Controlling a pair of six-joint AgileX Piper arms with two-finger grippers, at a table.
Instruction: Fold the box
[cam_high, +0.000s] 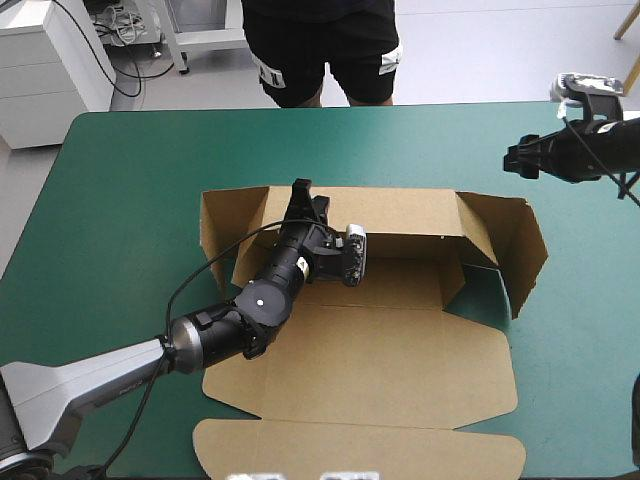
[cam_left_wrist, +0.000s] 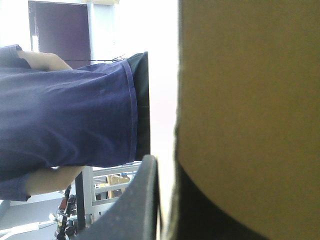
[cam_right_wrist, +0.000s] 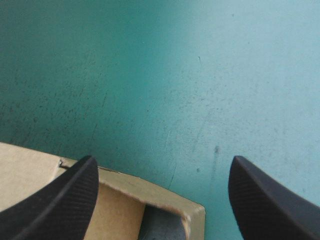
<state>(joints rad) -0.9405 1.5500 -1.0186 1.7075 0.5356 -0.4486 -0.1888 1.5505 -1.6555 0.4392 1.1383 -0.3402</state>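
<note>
The brown box lies mid-table with its lid flat toward the front edge. Its back wall and both side flaps stand raised. My left gripper sits near the middle of the back wall, shut on the board's top edge. In the left wrist view the board fills the right half, with one black finger on each face of the sheet. My right gripper hovers open over the teal-green cover beyond the box's far right corner. That corner shows under the right gripper, which holds nothing.
Bare teal-green cover surrounds the box at the left, back and right. The lid's front tab reaches close to the table's front edge. The raised right flap stands just below my right gripper.
</note>
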